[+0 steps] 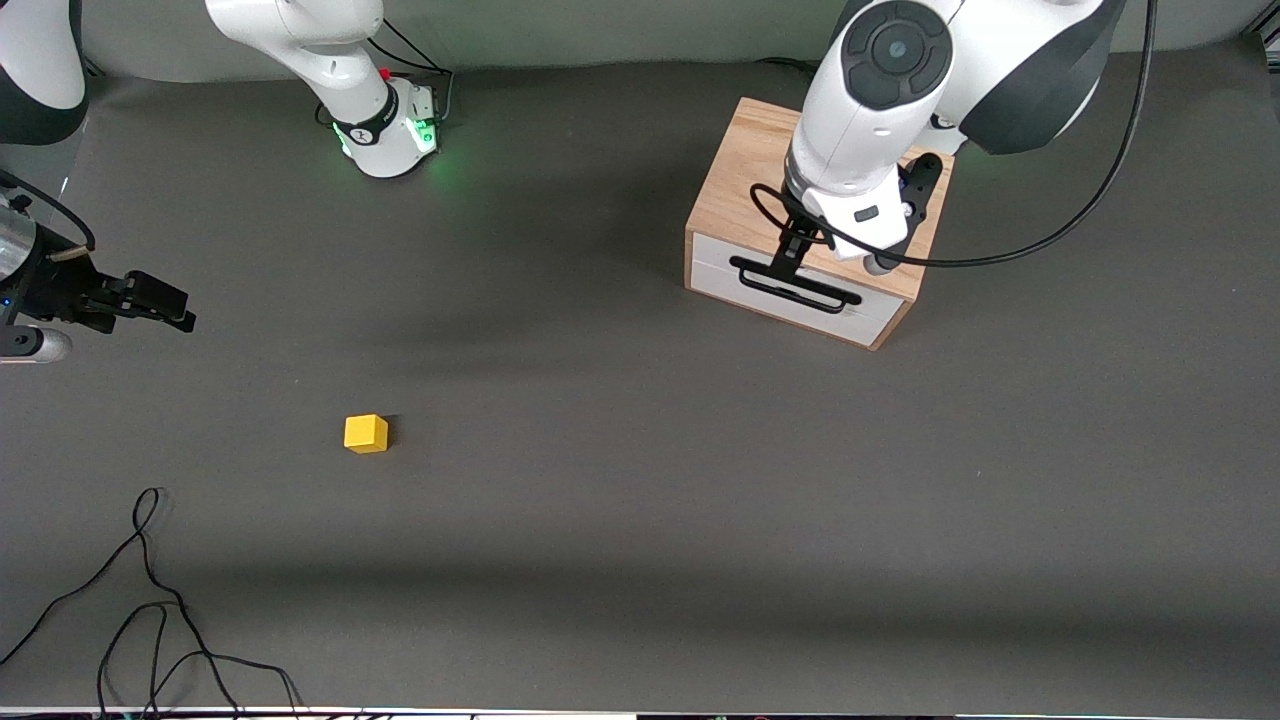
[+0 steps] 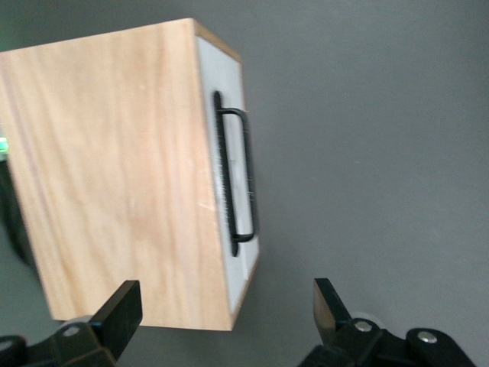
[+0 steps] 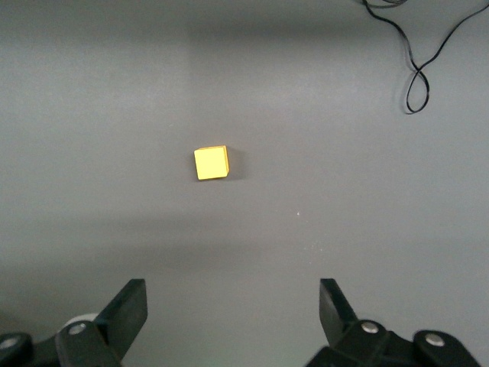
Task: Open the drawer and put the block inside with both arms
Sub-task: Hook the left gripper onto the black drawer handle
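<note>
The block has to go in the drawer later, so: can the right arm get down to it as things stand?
Probably yes. The block sits alone on bare table, and the right gripper is open above it with nothing between.

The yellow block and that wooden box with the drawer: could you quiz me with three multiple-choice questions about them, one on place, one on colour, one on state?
1. Where is the block?
A. on the table, toward the right arm's end
B. on the cabinet
C. in the drawer

2. What colour is the drawer handle?
A. red
B. black
C. yellow

3. The drawer is:
A. pulled out
B. shut
C. removed

Answers:
1 A: it sits on the bare grey table, with the right gripper open above it.
2 B: a black wire loop on the white front.
3 B: its front is flush with the cabinet; the open left gripper hovers by it.
</note>
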